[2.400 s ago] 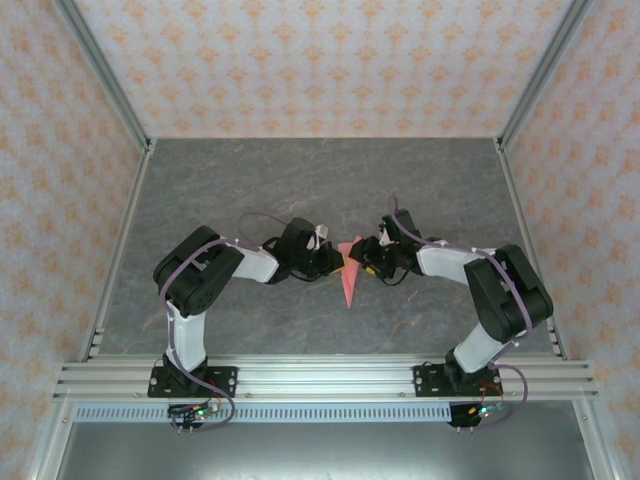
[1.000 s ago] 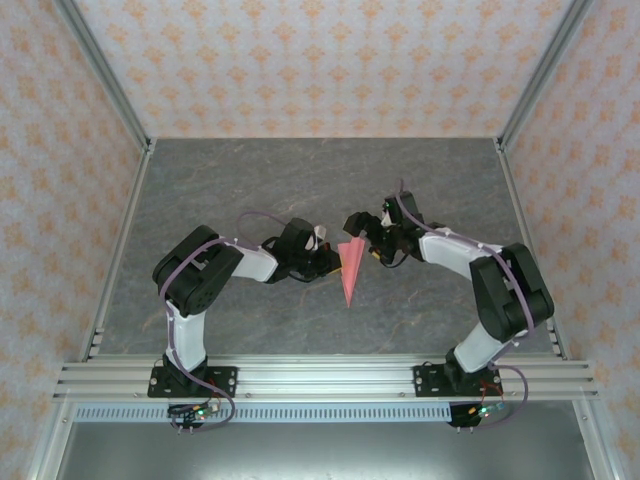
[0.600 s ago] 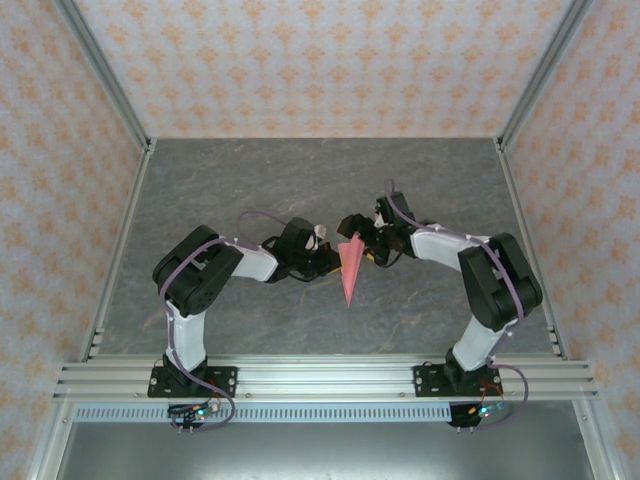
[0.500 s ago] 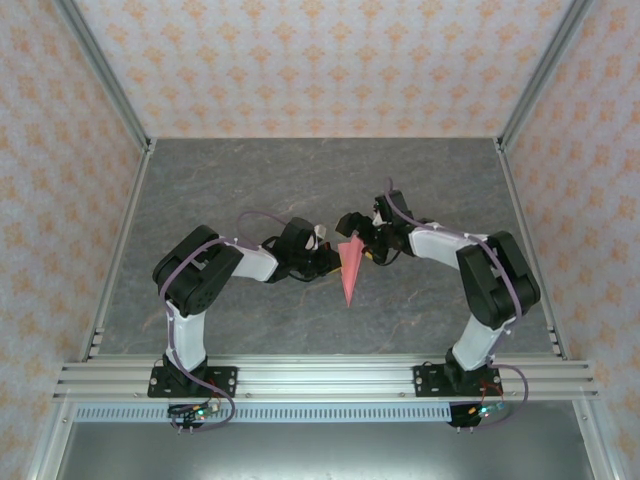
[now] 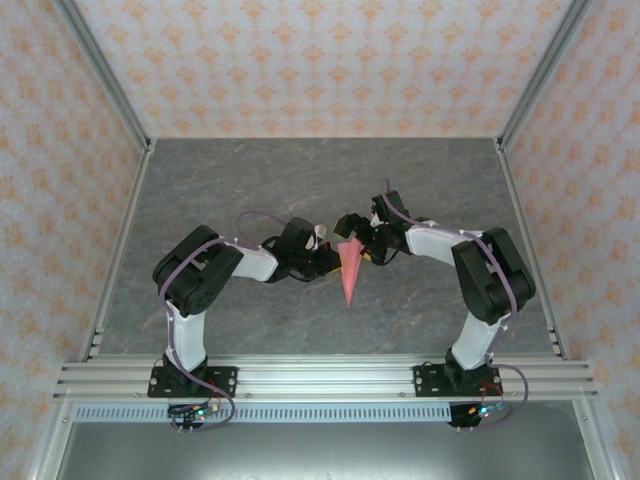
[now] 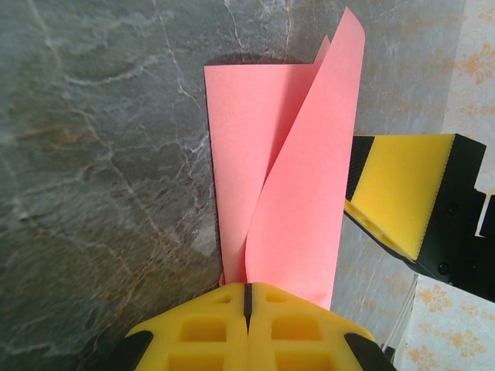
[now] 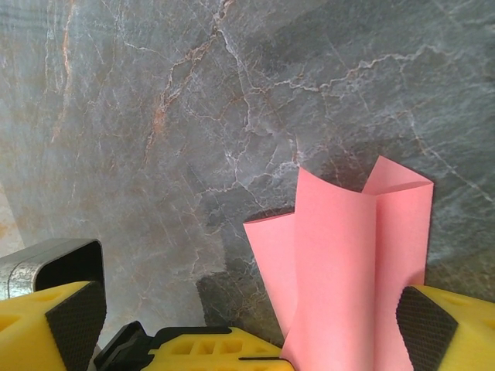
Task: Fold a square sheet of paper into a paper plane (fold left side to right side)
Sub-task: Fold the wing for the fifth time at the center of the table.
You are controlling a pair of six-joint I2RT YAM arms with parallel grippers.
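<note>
1. Paper plane (image 5: 347, 268): one, salmon-pink, slim dart. It sits mid-table between the two grippers, sharp tip toward the near edge, wide end away.
2. Near edge: aluminium rail (image 5: 320, 380) runs across the front, with two arm bases bolted on it, left and right.
3. Surface: grey marble-look table (image 5: 250, 180), veined, matte. The plane casts a small shadow on it.
4. Two black-and-white arms bend inward to meet at the table's centre, each with a purple cable along it.
5. Left gripper (image 5: 335, 262): jaws pressed together, clamped on the plane's left edge. In the left wrist view the yellow fingers (image 6: 209, 328) meet on a closed seam and the pink paper (image 6: 286, 178) rises out of it.
6. Paper layers are not flat: one flap lies on the table, another stands up and curls over it.
7. Right gripper (image 5: 360, 240): jaws wide apart, at the plane's wide end. One yellow pad (image 6: 398, 189) sits just beside the raised flap.
8. Right wrist view: the paper (image 7: 348, 263) stands between the spread fingers, close to the finger on the view's right (image 7: 425, 325); contact cannot be told.
9. Room: three walls, pale wallpaper (image 5: 320, 60) with an orange floral print, and aluminium posts in the two far corners.
</note>
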